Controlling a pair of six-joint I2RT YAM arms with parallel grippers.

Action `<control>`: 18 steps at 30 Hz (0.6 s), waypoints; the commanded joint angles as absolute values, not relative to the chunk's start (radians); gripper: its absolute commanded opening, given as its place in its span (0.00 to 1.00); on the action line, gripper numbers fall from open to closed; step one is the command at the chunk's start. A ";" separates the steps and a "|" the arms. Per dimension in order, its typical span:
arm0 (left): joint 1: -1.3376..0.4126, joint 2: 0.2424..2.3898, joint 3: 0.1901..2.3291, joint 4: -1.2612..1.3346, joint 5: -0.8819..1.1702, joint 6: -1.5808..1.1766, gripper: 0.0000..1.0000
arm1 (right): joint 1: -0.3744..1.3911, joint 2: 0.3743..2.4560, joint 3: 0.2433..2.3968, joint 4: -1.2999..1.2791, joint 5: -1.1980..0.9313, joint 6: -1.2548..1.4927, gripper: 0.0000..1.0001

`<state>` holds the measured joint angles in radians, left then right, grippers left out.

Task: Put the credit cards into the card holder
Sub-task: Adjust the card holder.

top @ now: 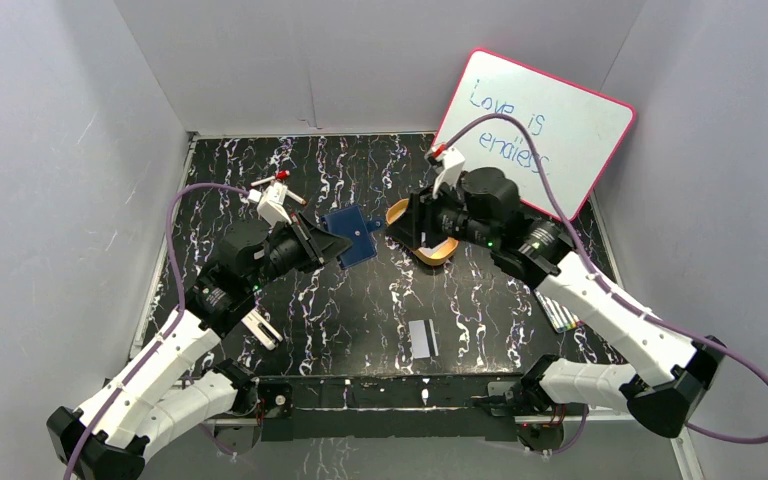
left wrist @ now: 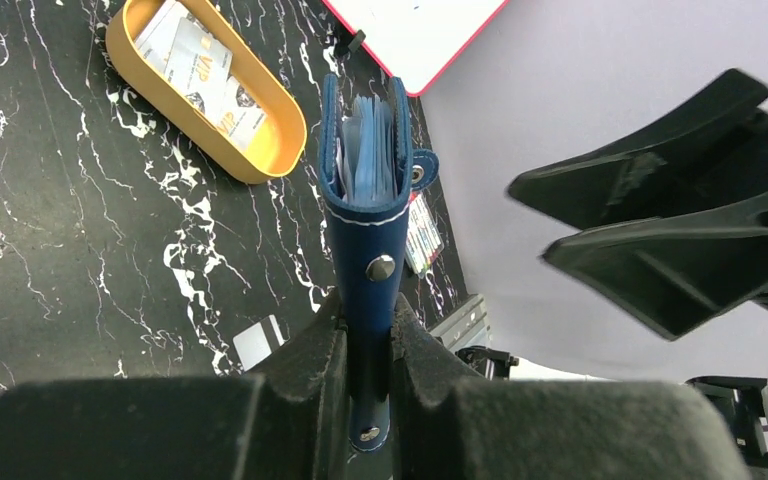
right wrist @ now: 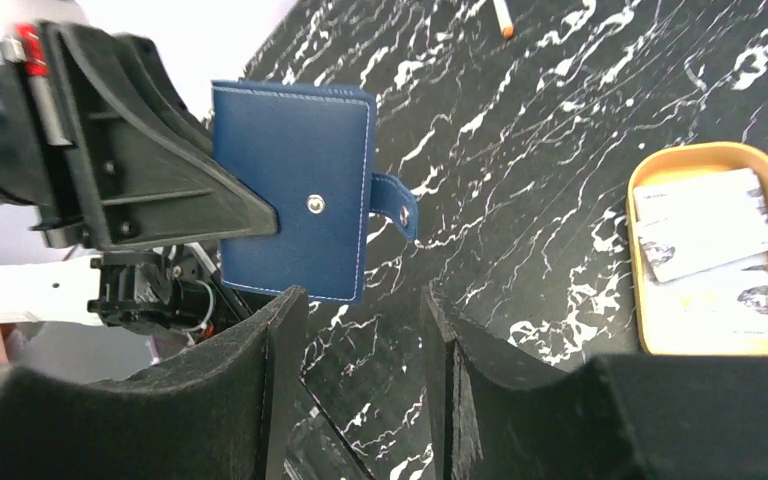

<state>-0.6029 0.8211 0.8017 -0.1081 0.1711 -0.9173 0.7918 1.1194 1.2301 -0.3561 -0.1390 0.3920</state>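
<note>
Left end effector (left wrist: 368,330) clamps the card holder (left wrist: 368,215) aloft over the desk (top: 360,300); right end effector (right wrist: 365,310) hangs half-open, empty, just beside it. Credit cards (right wrist: 705,225) lie in the tin (right wrist: 635,250): probably best to pinch one and feed it in edge-on.

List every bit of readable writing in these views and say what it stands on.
"Love is endless": handwritten in blue on the whiteboard; the last letters are hard to make out.
"VIP": on a card lying in the orange tin.
Smaller print on the cards in the tin: too small to read.
Card holder: no writing visible.
</note>
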 commanded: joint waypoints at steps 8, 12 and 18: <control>-0.598 0.776 0.817 -0.068 0.183 -0.893 0.00 | 0.807 1.156 1.203 -0.180 -0.105 0.454 0.50; -0.598 0.760 0.804 -0.040 0.223 -0.882 0.00 | 0.753 1.158 1.166 -0.134 -0.220 0.503 0.48; -0.598 0.719 0.789 -0.005 0.295 -0.865 0.00 | 0.678 1.101 1.122 -0.063 -0.334 0.538 0.47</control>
